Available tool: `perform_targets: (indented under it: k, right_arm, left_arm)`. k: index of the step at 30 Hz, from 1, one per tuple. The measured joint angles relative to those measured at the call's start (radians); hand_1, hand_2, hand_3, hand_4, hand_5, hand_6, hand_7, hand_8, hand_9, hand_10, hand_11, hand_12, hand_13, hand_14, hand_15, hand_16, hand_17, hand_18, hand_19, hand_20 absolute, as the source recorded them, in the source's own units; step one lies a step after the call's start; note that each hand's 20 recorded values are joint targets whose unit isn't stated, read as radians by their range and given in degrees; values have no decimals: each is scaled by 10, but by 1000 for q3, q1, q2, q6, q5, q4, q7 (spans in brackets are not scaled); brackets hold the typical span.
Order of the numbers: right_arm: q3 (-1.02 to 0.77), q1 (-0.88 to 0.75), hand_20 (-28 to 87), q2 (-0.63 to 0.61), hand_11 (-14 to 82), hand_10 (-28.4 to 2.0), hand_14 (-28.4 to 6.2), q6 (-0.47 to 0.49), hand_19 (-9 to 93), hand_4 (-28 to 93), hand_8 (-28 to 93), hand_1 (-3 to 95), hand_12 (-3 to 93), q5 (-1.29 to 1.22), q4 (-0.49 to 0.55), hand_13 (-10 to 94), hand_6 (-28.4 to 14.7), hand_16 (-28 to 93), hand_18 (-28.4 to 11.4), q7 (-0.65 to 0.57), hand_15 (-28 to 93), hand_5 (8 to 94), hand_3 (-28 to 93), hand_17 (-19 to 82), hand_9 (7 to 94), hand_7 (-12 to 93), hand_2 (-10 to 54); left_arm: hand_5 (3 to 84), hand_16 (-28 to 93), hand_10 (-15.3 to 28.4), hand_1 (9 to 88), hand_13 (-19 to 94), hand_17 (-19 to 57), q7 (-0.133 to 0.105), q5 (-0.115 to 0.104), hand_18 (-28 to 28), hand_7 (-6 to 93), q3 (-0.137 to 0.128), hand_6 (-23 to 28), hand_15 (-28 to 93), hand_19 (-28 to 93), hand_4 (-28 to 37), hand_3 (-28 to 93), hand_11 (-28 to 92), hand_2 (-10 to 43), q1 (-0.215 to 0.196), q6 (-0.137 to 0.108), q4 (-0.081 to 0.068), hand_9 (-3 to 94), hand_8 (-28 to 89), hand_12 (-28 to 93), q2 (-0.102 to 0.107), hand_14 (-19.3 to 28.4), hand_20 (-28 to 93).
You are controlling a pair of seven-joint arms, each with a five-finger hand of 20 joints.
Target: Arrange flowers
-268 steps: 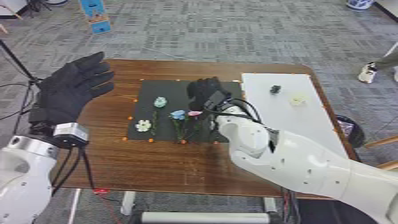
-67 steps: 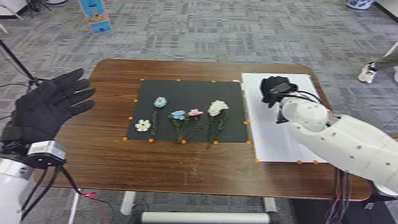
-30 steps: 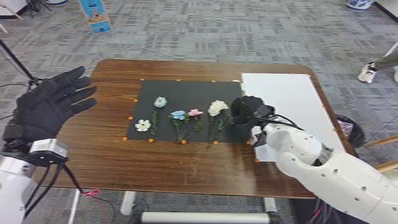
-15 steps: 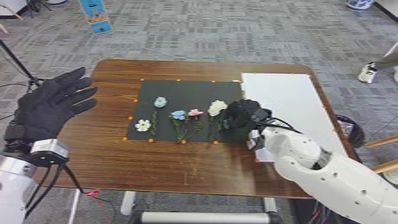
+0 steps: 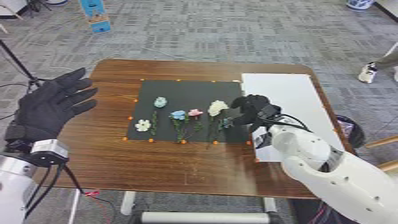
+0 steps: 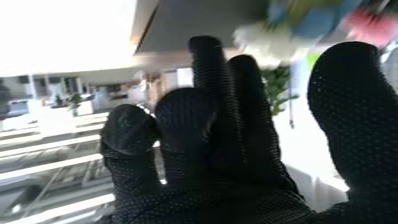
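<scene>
We see the cream flower [image 5: 218, 107] on the black mat [image 5: 191, 89], head away from us, its long stem running toward our side. Beside it is a small teal flower [image 5: 227, 122]; we cannot tell its stem's direction. Mat and white sheet [image 5: 284, 87] share the brown wooden table [image 5: 169, 167], above grey carpet [image 5: 222, 35]. Our right hand [image 5: 256, 110], released, fingers extended, hides part of the mat's right edge; our left hand [image 5: 43, 109] is spread, empty.

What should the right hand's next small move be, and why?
Probably ease the right hand up and back: its fingers look apart from the thumb, and a bluish-green flower lies beside them on the black mat, near the larger white flower.
</scene>
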State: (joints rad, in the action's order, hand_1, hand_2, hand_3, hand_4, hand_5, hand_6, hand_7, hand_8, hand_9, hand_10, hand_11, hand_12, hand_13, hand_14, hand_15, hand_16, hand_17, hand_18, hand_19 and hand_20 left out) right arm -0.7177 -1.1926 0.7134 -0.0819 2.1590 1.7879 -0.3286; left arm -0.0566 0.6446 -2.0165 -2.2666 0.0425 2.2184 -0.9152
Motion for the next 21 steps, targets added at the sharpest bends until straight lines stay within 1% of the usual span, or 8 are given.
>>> perform_targets:
  k: [1,5,8,10,13,16,18,21]
  right_arm:
    - [-29,-19,566,-4,172,-119,-86,-6,915,-268,-114,287,182,-2,16,583,-14,303,-204,-12,756,471,835,345,573,202,-92]
    - [-220,-144,469,0,189,-124,-128,-139,689,-218,-115,261,212,-122,74,415,-23,208,-220,-6,665,451,878,206,479,202,-45]
    - [-398,-262,379,41,163,-136,-137,-303,580,-204,-98,234,211,-348,89,346,-41,159,-227,129,539,442,885,160,448,146,-40]
    - [-504,-337,277,82,123,-133,-130,-338,476,-206,-86,214,213,-475,100,298,-37,183,-233,249,380,425,884,94,424,123,-28]
    - [-651,-455,201,156,82,-129,-118,-275,390,-213,-85,193,209,-581,148,256,-23,210,-231,366,251,408,878,26,401,105,-14]
    - [-788,-568,155,238,51,-109,-96,-87,341,-215,-96,182,191,-670,190,243,8,221,-207,441,151,457,879,-2,394,102,19]
    - [-853,-631,138,285,41,-99,-86,26,321,-210,-98,180,182,-769,191,239,13,256,-198,502,76,469,879,-15,385,101,31]
    - [-902,-718,131,336,36,-89,-83,85,316,-200,-95,170,175,-958,186,232,13,275,-205,561,40,423,886,-32,368,85,20]
  left_arm:
    - [309,13,128,216,237,-98,0,0,237,181,1,31,282,449,-283,701,221,-37,0,0,0,290,-86,185,0,152,87]
    - [309,14,128,217,236,-98,0,5,236,182,8,30,280,448,-283,703,221,-37,-2,-1,1,289,-87,185,0,151,87]
    - [309,13,127,219,227,-97,-1,15,236,183,17,31,273,447,-283,705,218,-38,-6,-6,3,281,-87,184,-6,148,87]
    - [308,14,125,220,218,-99,-1,26,235,183,23,30,266,446,-283,704,217,-39,-11,-10,5,274,-87,185,-15,143,87]
    - [299,24,117,214,164,-115,-1,52,221,182,32,29,212,421,-283,702,206,-59,-21,-19,10,243,-87,190,-38,124,83]
    - [294,52,107,216,148,-119,-14,100,218,183,50,26,157,399,-283,707,174,-71,-29,-34,12,221,-88,192,-68,111,85]
    - [286,63,98,219,139,-123,-50,135,218,184,79,25,135,392,-283,706,146,-72,-31,-74,12,202,-89,190,-89,110,86]
    - [271,66,95,225,137,-127,-119,141,219,176,133,25,114,387,-283,702,108,-70,-33,-170,12,187,-89,180,-117,112,85]
